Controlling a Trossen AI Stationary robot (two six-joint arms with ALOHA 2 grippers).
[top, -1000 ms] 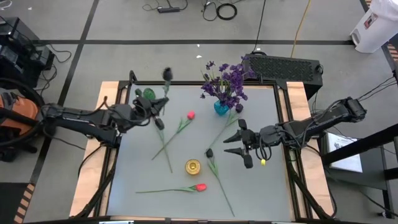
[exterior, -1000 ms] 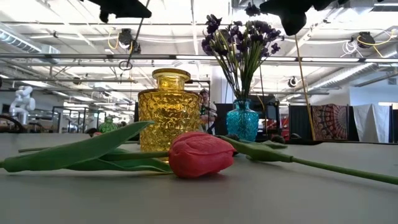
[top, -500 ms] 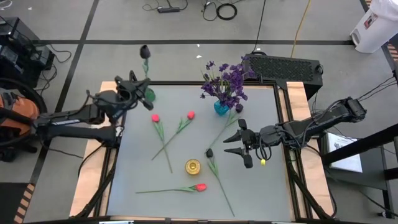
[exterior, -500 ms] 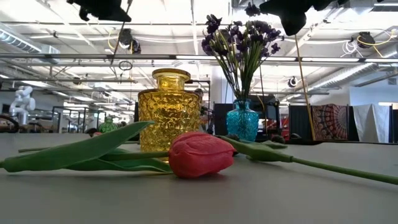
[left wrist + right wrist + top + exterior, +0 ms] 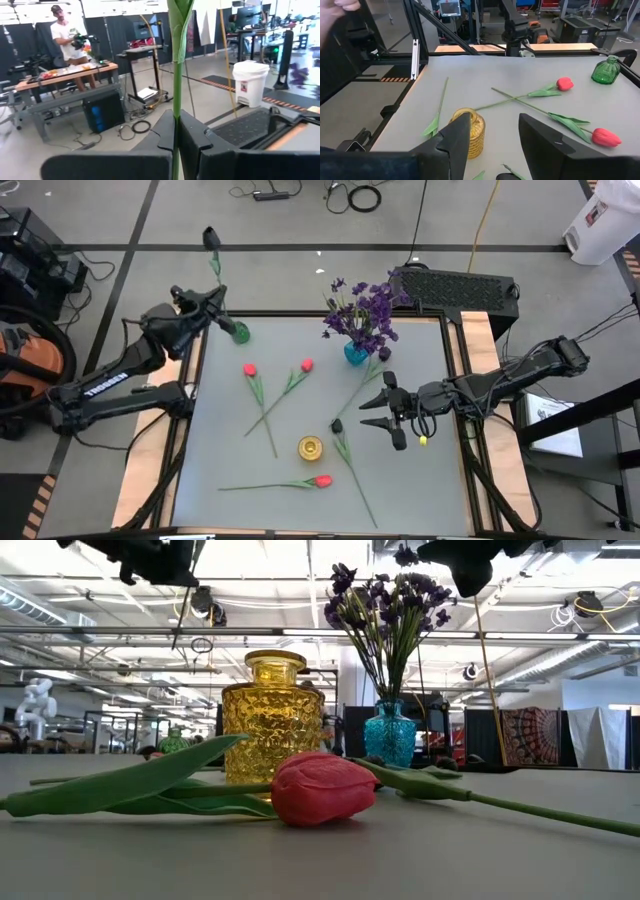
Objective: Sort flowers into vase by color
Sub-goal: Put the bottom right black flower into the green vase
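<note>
Over the table's far-left corner, the left gripper [image 5: 212,298] is clamped on the stem of a dark tulip [image 5: 210,237] held above the green vase [image 5: 240,332], its bud out past the table edge. Only the left wrist view shows the grip close up: fingers [image 5: 194,136] pressed to the green stem [image 5: 176,75], with a person [image 5: 66,37] at a bench in the room behind. The right gripper [image 5: 386,411] hovers mid-table with jaws apart and nothing between them; its wrist view shows the yellow vase [image 5: 468,131] just ahead. From above I count three red tulips [image 5: 320,480] lying on the table, two more dark tulips [image 5: 337,425] lying there, and three vases: green, yellow, and the blue vase [image 5: 355,353] holding the purple flowers [image 5: 362,309].
</note>
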